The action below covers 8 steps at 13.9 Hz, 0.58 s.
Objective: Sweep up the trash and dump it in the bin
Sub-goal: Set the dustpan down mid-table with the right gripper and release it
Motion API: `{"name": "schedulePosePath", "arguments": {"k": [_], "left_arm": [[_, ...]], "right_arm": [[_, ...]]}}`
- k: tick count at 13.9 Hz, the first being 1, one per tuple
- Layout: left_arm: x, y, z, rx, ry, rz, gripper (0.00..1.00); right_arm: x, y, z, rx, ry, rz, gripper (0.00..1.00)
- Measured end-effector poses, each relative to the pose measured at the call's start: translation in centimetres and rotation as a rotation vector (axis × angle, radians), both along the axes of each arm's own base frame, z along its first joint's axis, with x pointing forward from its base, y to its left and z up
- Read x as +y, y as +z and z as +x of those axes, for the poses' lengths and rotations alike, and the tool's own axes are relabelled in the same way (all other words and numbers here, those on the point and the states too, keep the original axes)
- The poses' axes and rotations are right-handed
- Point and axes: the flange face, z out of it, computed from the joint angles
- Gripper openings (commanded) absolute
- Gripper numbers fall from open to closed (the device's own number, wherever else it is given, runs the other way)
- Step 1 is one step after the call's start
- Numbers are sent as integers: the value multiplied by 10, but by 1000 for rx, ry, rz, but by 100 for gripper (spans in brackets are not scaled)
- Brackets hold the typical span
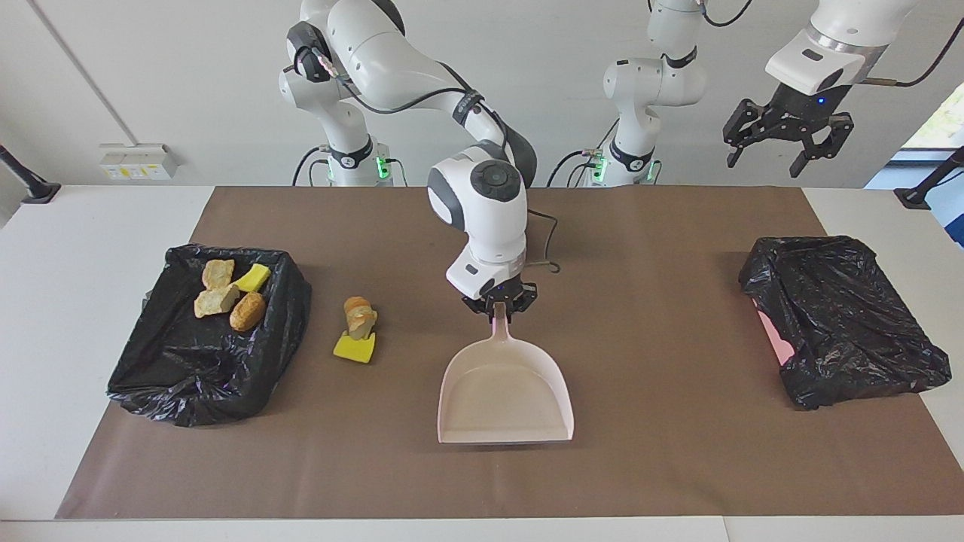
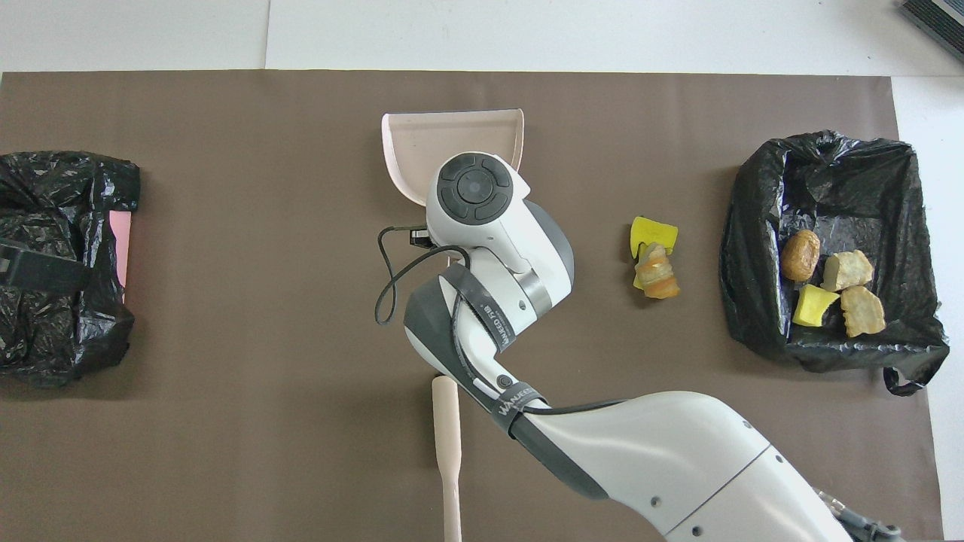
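We see the trash in two lots. Four pieces (image 1: pixel 230 293), three crusty brown lumps and one yellow sponge chunk, lie in the bin (image 1: pixel 173 376), a box lined with a black bag at the right arm's end of the table. Two more pieces (image 1: pixel 357 331), a brown bread-like lump leaning on a yellow sponge chunk, sit on the brown mat (image 1: pixel 648 467) just beside that bin, between it and the dustpan (image 1: pixel 506 388).

The dustpan is pale pink and sits at the middle of the mat, its open mouth pointing away from the robots. The right gripper (image 1: pixel 498 305) is clamped on the dustpan's handle, fingers closed tight around it.

A brush (image 2: pixel 449 459) with a pale handle lies nearer to the robots than the dustpan, partly hidden under the right arm.

The left gripper (image 1: pixel 788 143) hangs high, fingers spread wide and holding nothing, over the left arm's end of the table, where a second bag-covered box (image 1: pixel 843 316) rests.
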Motion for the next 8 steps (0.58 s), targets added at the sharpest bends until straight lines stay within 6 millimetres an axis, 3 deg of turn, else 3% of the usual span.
{"name": "schedulePosePath", "arguments": {"k": [2, 3, 4, 5, 6, 8], "left_arm": [[1, 0, -1, 5, 2, 0, 100], [1, -1, -1, 11, 2, 1, 100], [2, -1, -2, 14, 4, 1, 100], [3, -1, -2, 15, 6, 1, 100], [5, -1, -2, 15, 9, 1, 100], [7, -1, -1, 15, 14, 1, 100]], "right_arm": [[14, -11, -7, 20, -39, 29, 3], [18, -11, -8, 28, -69, 54, 12], [19, -10, -9, 35, -87, 66, 34], [19, -8, -8, 36, -94, 71, 82], [18, -6, -7, 33, -96, 73, 100], [17, 0, -8, 32, -96, 71, 100]]}}
